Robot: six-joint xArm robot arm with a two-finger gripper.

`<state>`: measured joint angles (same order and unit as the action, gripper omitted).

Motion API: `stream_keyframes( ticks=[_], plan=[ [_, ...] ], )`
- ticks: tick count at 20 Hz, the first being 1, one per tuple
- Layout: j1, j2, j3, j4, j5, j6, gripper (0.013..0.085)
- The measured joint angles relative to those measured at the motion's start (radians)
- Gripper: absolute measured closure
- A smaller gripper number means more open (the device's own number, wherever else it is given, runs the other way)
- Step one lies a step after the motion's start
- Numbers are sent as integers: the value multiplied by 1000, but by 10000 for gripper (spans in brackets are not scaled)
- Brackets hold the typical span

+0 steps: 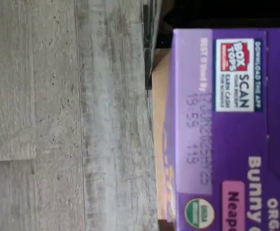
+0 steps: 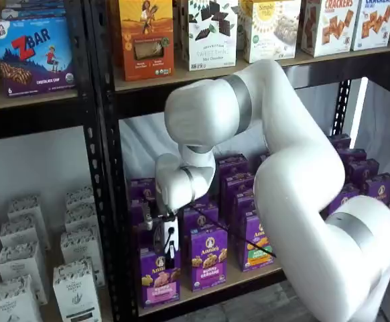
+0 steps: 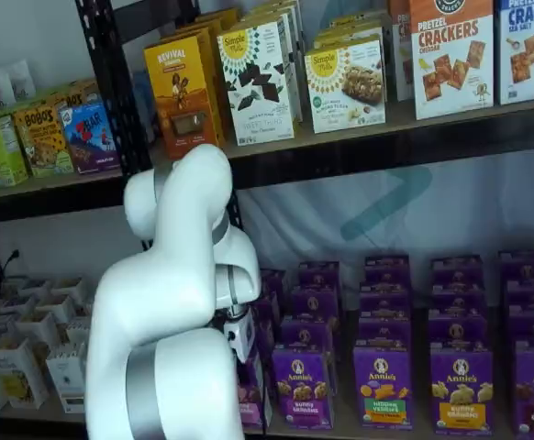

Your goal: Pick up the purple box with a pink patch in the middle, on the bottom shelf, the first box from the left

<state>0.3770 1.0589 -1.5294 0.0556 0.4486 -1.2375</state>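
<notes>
- Gripping the top of the small upright purple carton with a pink label band, the white-bodied gripper with black fingers has its jaws narrow, closed on it.
- That carton stands at the front of the light tan wooden bottom shelf, at about seven o'clock in a shelf view.
- A purple carton stands just beside it, at three o'clock.
- The wrist view shows the carton's purple top flap above grey plank flooring.
</notes>
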Motion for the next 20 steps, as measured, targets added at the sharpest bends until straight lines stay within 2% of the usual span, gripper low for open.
stream_keyframes(
  ticks=[1, 8, 16, 20],
  plan=[
    [0, 0, -1, -1, 3, 1, 690],
    [4, -15, 17, -16, 16, 18, 690],
    [11, -103, 153, -71, -32, 74, 690],
    [15, -168, 244, -84, -60, 90, 690]
  ],
)
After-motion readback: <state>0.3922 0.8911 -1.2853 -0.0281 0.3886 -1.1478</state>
